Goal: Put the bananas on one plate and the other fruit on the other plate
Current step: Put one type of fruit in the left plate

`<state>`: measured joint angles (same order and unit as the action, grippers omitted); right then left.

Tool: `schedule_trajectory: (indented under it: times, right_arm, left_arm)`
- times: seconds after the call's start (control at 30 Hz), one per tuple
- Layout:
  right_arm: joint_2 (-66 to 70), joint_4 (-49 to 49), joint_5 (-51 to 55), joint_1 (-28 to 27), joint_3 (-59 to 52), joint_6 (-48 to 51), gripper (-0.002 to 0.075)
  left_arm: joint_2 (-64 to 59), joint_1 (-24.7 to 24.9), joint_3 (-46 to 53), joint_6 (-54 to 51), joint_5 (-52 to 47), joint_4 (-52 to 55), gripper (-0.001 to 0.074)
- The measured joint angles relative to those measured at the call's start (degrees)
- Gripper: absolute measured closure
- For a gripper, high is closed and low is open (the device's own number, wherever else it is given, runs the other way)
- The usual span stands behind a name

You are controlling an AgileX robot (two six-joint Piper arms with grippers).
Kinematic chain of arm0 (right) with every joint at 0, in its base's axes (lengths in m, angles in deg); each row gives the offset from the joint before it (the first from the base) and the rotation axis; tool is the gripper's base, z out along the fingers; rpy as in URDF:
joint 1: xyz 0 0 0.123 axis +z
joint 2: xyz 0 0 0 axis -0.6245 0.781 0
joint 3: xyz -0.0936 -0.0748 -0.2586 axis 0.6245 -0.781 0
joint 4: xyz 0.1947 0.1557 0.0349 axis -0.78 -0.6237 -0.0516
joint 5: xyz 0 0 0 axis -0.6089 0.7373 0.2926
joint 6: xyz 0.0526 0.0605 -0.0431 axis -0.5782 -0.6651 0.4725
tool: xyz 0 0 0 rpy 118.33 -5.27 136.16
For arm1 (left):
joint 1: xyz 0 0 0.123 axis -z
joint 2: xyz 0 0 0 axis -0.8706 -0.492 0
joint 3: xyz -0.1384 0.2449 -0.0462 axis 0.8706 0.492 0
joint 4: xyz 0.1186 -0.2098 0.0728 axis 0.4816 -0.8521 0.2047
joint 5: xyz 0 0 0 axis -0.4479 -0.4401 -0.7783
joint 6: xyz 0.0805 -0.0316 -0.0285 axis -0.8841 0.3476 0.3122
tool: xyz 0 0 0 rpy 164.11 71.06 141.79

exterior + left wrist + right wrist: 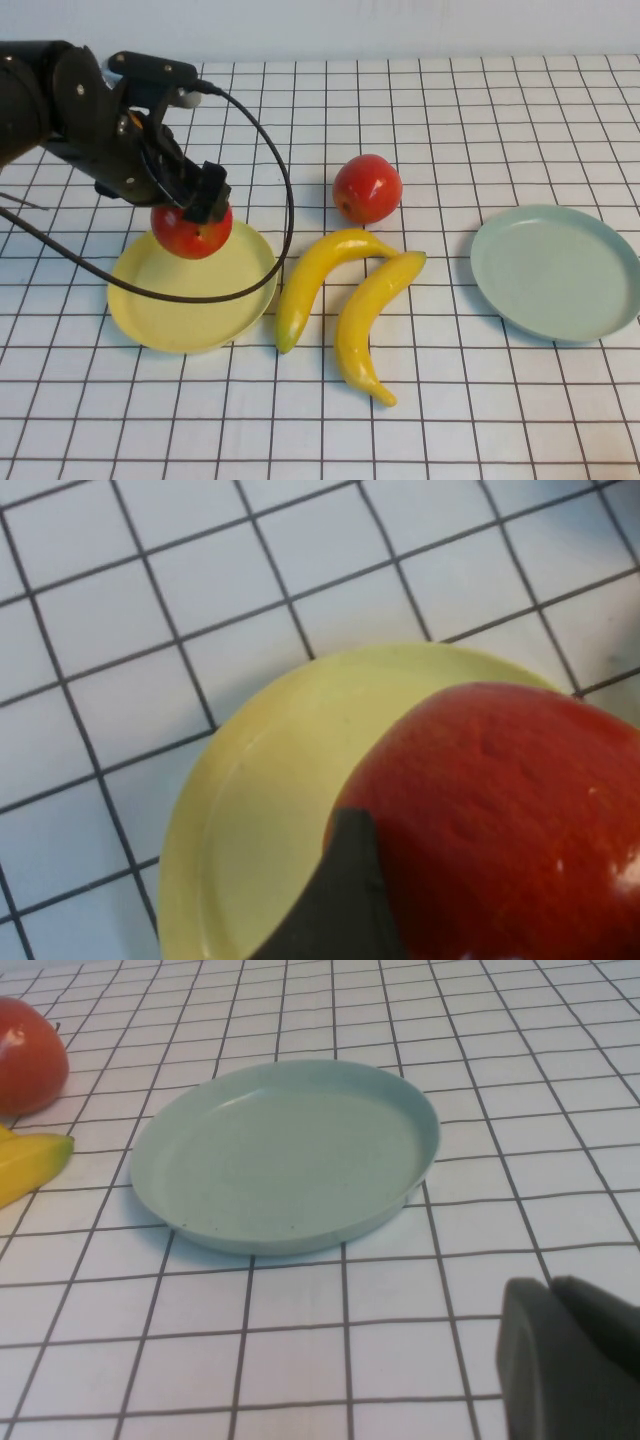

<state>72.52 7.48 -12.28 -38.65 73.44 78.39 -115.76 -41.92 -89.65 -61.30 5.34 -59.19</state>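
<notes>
My left gripper (193, 212) is shut on a red apple (190, 234) and holds it over the far part of the pale yellow plate (180, 315). In the left wrist view the apple (500, 800) fills the space beside one dark finger (340, 900), with the yellow plate (260, 800) beneath. The second red apple (367, 188) sits on the table at centre. Two yellow bananas (315, 275) (368, 320) lie side by side in front of it. The pale blue-green plate (560, 272) is empty on the right. My right gripper (555, 1295) is shut and empty near that plate (285, 1155).
The table is a white cloth with a black grid. A black cable (285, 215) loops from the left arm over the yellow plate's right rim. The right wrist view also catches the centre apple (25, 1055) and a banana tip (35, 1158).
</notes>
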Motion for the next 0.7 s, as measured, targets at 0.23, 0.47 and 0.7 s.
schedule_trajectory:
  times: [0.23, 0.47, 0.7]
  right_arm:
    - [0.0, 0.0, 0.0, 0.08, 0.0, 0.0, 0.0741]
    - [0.0, 0.0, 0.0, 0.0, 0.0, 0.0, 0.0741]
    - [0.0, 0.0, 0.0, 0.0, 0.0, 0.0, 0.0741]
  left_arm:
    - [-4.53, -0.28, 0.13, 0.0, -0.12, 1.56, 0.0156]
    - [-7.28, -0.28, 0.13, 1.48, -0.76, 4.05, 0.0157]
    - [-7.28, -0.28, 0.13, -1.03, -0.97, 4.5, 0.0068]
